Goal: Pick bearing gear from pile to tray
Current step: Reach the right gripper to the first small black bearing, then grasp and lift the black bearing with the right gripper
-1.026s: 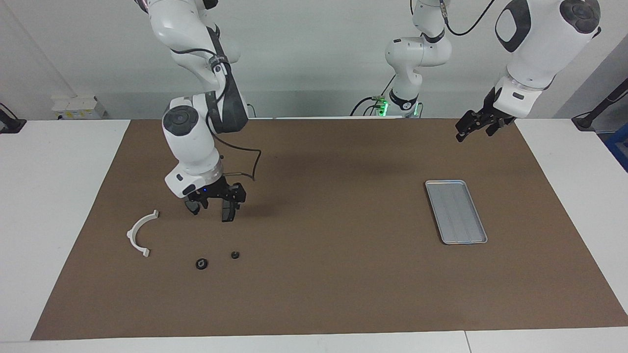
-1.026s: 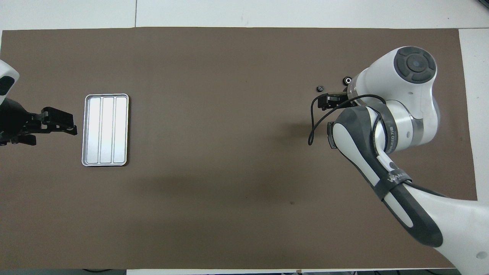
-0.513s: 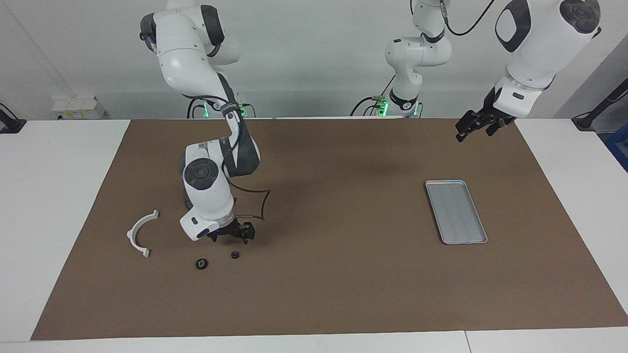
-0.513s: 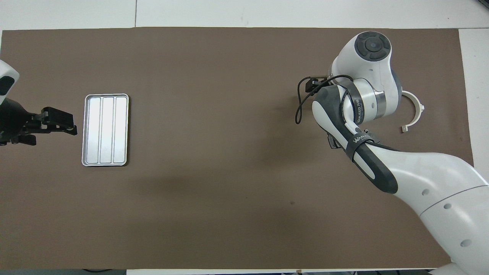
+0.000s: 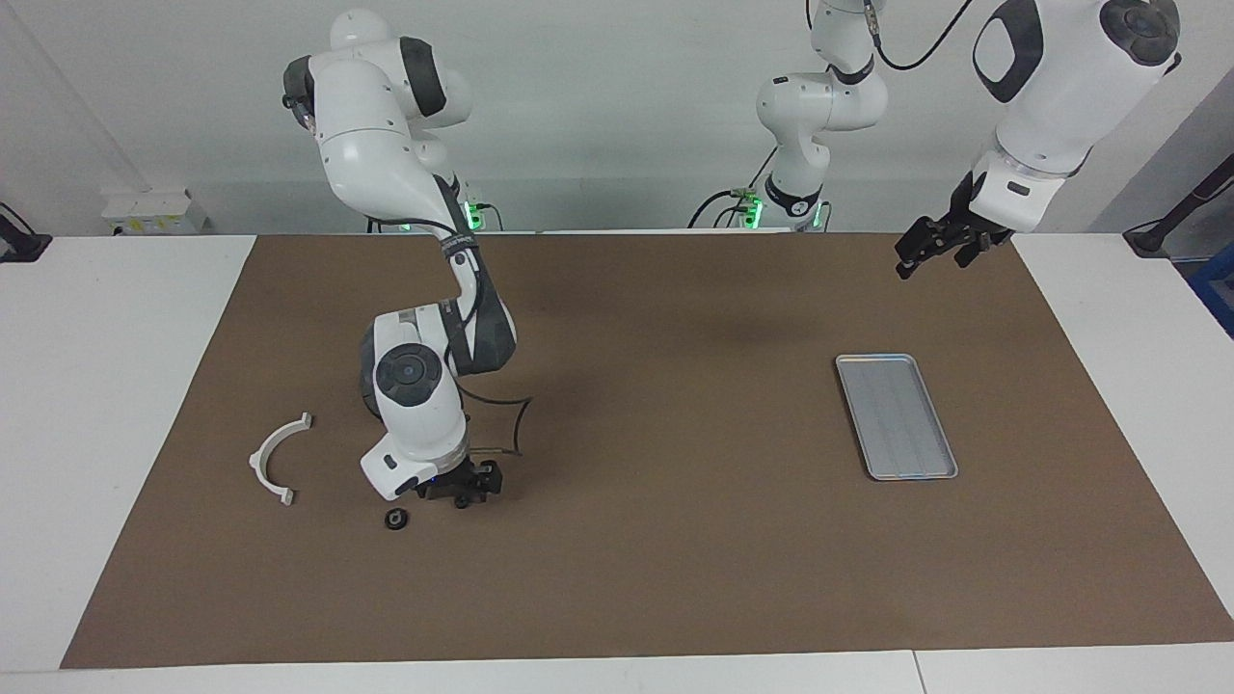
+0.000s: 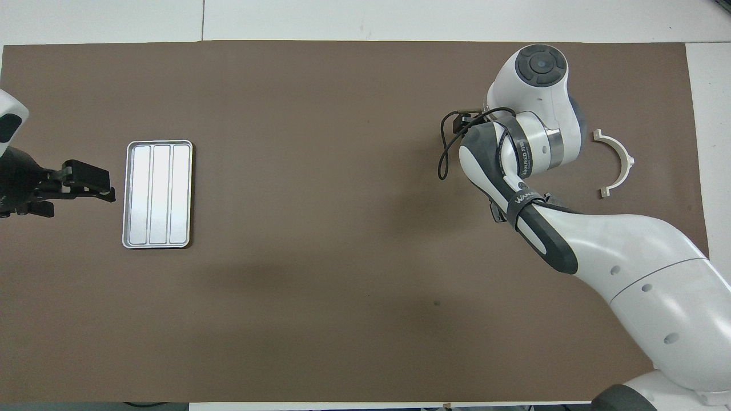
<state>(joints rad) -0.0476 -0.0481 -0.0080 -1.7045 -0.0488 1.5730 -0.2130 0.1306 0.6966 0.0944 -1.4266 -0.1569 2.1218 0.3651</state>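
Note:
The pile lies toward the right arm's end of the brown mat: a white half-ring bracket (image 5: 278, 457) and two tiny black round pieces. My right gripper (image 5: 462, 493) is down at the mat and stands open, its fingers on either side of one black bearing gear (image 5: 463, 502). The other black piece (image 5: 395, 519) lies free beside it, slightly farther from the robots. In the overhead view the right arm's wrist hides both pieces and the gripper. The silver tray (image 5: 897, 416) is bare. My left gripper (image 5: 931, 247) waits open in the air, beside the tray (image 6: 158, 194).
The brown mat (image 5: 656, 540) covers most of the white table. The bracket (image 6: 615, 161) lies apart from the right arm's wrist. A loop of black cable (image 5: 516, 424) hangs beside the right wrist. Nothing else stands on the mat.
The right arm has swung away from the robots and come down, bringing its open gripper from above the mat onto the black piece. The left arm has not moved.

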